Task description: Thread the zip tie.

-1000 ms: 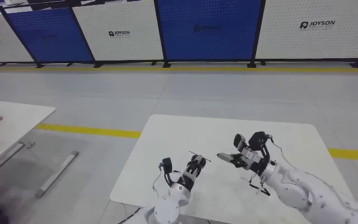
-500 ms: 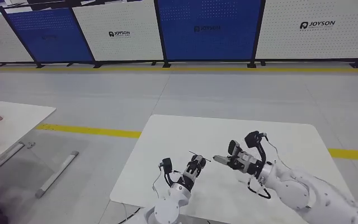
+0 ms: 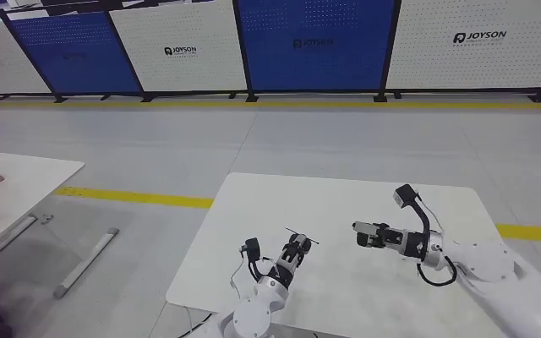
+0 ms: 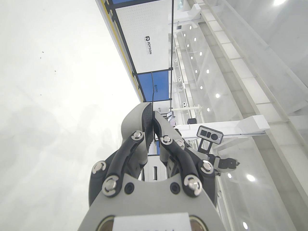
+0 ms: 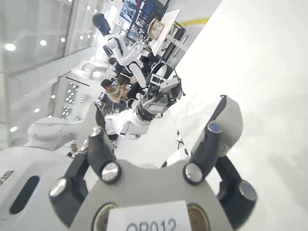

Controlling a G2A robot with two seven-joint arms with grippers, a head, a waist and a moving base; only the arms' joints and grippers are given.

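Just now the right hand (image 3: pixel 362 229) is drawing back from the left hand (image 3: pixel 293 248). Half a second ago its tips were nearly meeting the zip tie (image 3: pixel 301 235), and now they are standing well apart from it, farther out over the table (image 3: pixel 254 198). Its jaws are gaping wide and carrying nothing. The left hand is keeping its place and pinching the zip tie tight, with the thin black strap sticking out past its fingertips into free air. I am judging that the threading is not yet happening and that this retreat is a re-aim, since no loop is showing. Bare tabletop is lying between the two hands and on toward the far edge, leaving a fresh approach plenty of room. The left hand is sitting nearer the table's near edge.
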